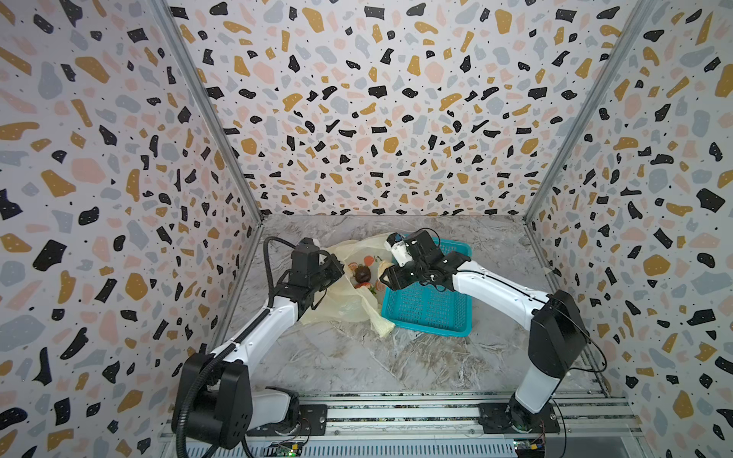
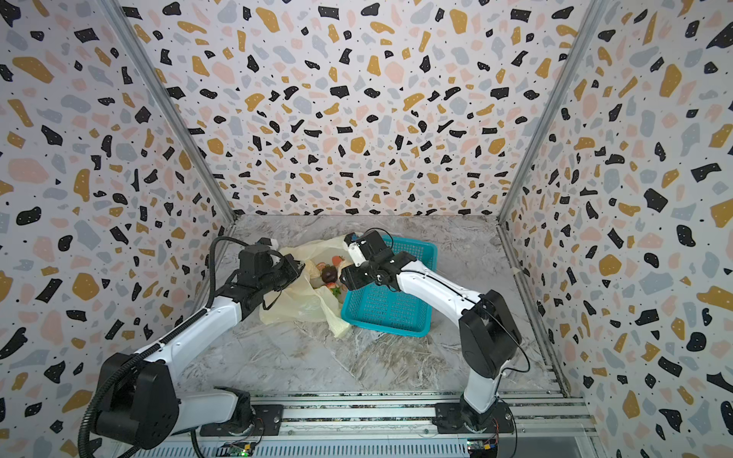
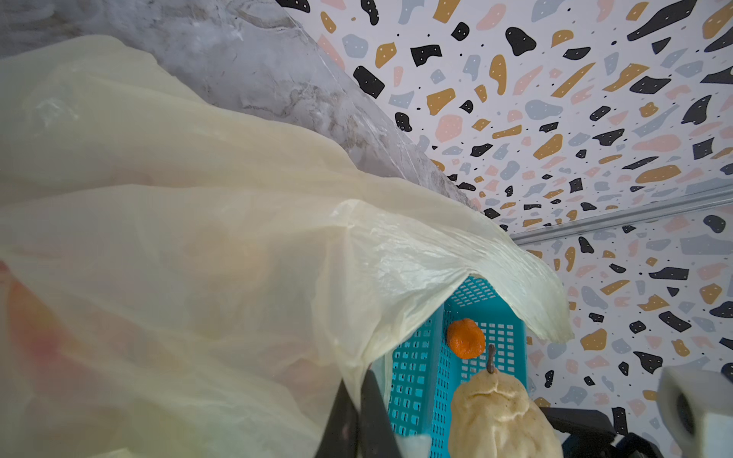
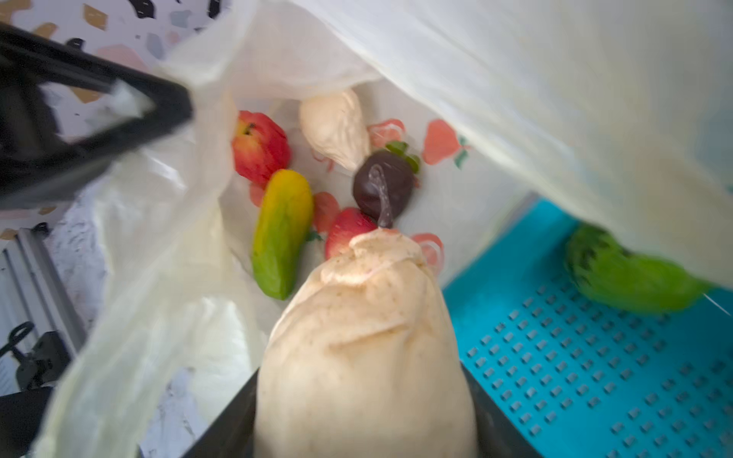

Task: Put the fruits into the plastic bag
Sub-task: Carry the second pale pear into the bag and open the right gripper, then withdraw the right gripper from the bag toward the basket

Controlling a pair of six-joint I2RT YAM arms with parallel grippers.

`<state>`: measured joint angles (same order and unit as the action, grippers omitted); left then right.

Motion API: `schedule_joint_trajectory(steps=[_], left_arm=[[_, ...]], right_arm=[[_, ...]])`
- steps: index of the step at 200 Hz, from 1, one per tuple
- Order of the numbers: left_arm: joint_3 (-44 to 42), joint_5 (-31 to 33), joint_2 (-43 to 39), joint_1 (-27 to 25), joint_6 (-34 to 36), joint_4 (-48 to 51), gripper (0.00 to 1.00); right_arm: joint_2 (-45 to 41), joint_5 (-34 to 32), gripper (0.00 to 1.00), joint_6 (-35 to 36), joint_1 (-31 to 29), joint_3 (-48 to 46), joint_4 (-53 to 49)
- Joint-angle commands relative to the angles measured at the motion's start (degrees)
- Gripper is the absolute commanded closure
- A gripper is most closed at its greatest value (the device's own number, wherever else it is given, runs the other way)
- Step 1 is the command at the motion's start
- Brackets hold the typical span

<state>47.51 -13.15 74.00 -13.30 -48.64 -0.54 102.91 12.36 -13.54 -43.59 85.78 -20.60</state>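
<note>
Pinching with the clenched left end effector [image 3: 358, 400] the rim of the thin pale-yellow translucent plastic bag [image 1: 345, 307], mouth held open. Five fruits [image 4: 282, 234] inside. Grasping a cream-white pear-shaped fruit [image 4: 365, 329] in the right end effector [image 1: 390, 277] at that mouth. Next, likely: reach in, release; then fetch the orange fruit [image 3: 466, 338] and green fruit [image 4: 626, 285] from the teal mesh basket [image 1: 428, 311].

Bright, even light; blurred wrist views

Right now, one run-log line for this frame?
left gripper: shut on plastic bag edge | right gripper: holding cream pear at bag mouth | in bag: five fruits visible | basket: orange, green fruit
</note>
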Motion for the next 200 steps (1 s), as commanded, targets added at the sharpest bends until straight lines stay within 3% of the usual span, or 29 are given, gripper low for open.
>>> schedule_joint_trajectory(steps=[1,55,75,149,200], left_arm=[[1.7,-1.5,-0.4,-0.4,0.9,-2.2,1.00],[0.6,-0.2,-3.3,-0.5,-0.9,-6.1,1.00],[1.1,0.1,-3.5,-0.5,-0.4,-6.2,1.00],[1.5,-1.3,-1.6,-0.5,0.9,-5.0,1.00],[1.0,-0.8,-1.4,-0.5,1.1,-4.9,1.00]], right_arm=[[4.2,-3.0,0.43,0.8,-1.9,7.6,-1.7],[24.2,-7.5,0.41,-1.9,-2.4,34.4,-11.7],[28.3,-7.1,0.41,-2.5,-2.2,39.7,-11.8],[29.2,-2.3,0.16,-5.3,0.5,40.0,-1.9],[15.2,-1.3,0.15,-0.9,0.0,28.2,-0.9]])
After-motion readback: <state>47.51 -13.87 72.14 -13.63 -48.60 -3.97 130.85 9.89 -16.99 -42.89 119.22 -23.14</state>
